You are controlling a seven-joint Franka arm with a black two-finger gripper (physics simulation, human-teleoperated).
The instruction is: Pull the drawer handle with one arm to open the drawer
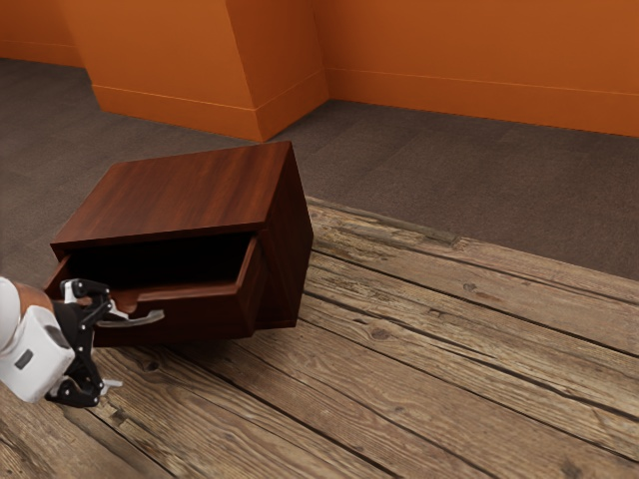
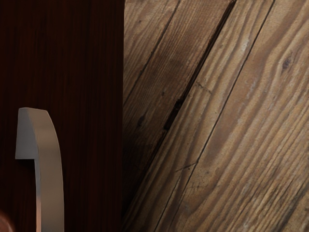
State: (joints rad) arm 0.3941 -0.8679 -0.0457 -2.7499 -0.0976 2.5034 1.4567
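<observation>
A dark wooden cabinet (image 1: 190,195) stands on the plank table, and its drawer (image 1: 185,299) is pulled partway out, with a dark gap above its front. On the drawer front sits a silver bar handle (image 1: 138,319). My black gripper (image 1: 95,341) is at the exterior view's lower left, right in front of the drawer. Its fingers stand wide apart, open; the upper finger (image 1: 88,293) is next to the handle's near end. In the wrist view the handle (image 2: 47,169) lies close below my hand against the dark drawer front (image 2: 72,72).
The weathered plank table (image 1: 429,349) stretches to the exterior view's right of the cabinet. Behind it lie brown carpet (image 1: 479,170) and orange walls (image 1: 449,50).
</observation>
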